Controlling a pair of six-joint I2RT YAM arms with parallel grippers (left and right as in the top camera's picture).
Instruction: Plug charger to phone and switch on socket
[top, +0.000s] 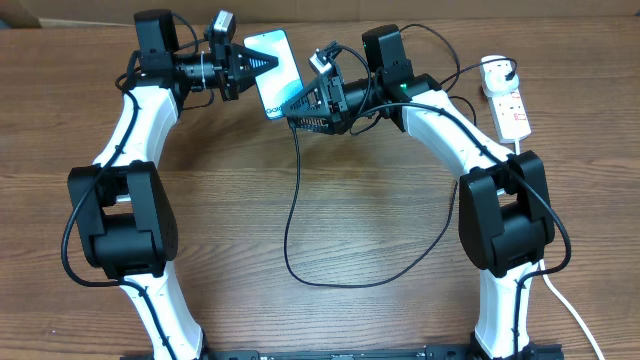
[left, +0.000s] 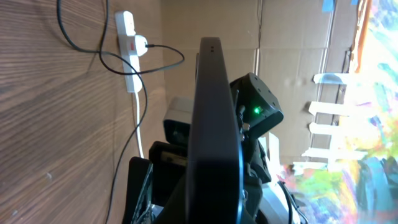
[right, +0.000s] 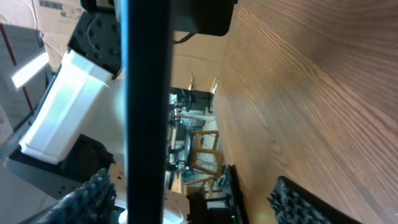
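Observation:
My left gripper is shut on the phone and holds it tilted above the back of the table, blue screen up. The left wrist view shows the phone edge-on between the fingers. My right gripper is at the phone's "Galaxy" end, fingers wide apart with the phone's black edge between them. The charger cable hangs from that spot and loops across the table to its white plug in the socket. I cannot tell whether the tip is in the phone.
The socket lies at the back right edge, its thick white cord running down past the right arm's base. In the left wrist view the socket and black cable lie on the wood. Cardboard stands behind the table.

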